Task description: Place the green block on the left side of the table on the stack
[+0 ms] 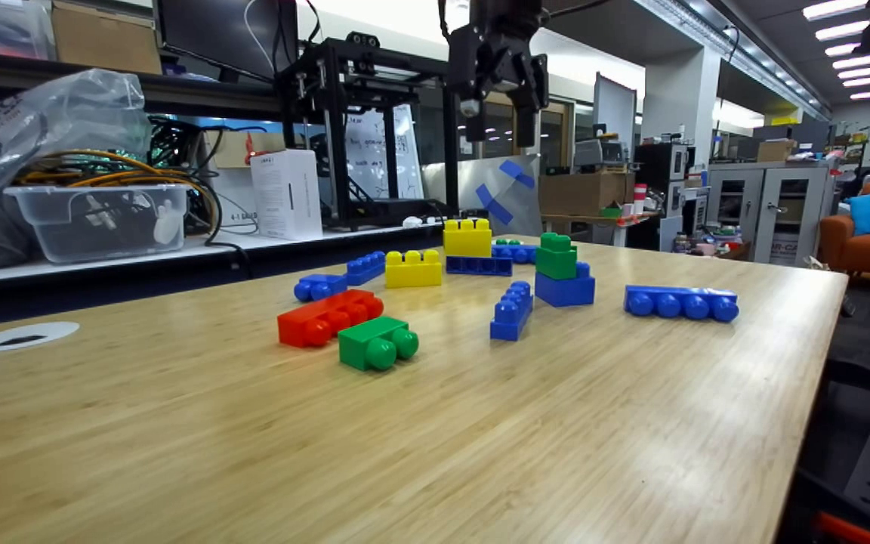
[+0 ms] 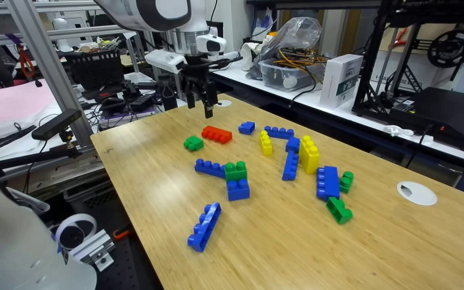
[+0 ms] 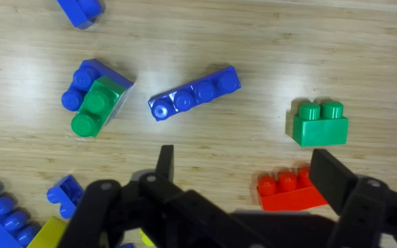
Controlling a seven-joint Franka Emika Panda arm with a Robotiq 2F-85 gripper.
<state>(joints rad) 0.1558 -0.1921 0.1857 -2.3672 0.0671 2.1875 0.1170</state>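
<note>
The green block [image 1: 363, 344] lies on its side on the table [image 1: 405, 461], beside the red brick, studs pointing sideways. It also shows in an exterior view [image 2: 194, 143] and at right in the wrist view [image 3: 321, 131]. The stack [image 1: 565, 290] is a blue brick with a small green brick on top; it also shows in an exterior view [image 2: 238, 191] and at left in the wrist view [image 3: 97, 103]. My gripper [image 1: 501, 137] is open and empty, high above the table; it also shows in an exterior view [image 2: 199, 108] and the wrist view [image 3: 243, 151].
The red brick [image 3: 288, 199] lies partly behind a finger in the wrist view. A blue studded brick [image 3: 195, 91] lies between block and stack. Another blue brick [image 2: 204, 227] lies near the table edge. Yellow bricks [image 2: 308, 155], blue bricks [image 2: 328, 183] and loose green bricks [image 2: 339, 210] lie farther off.
</note>
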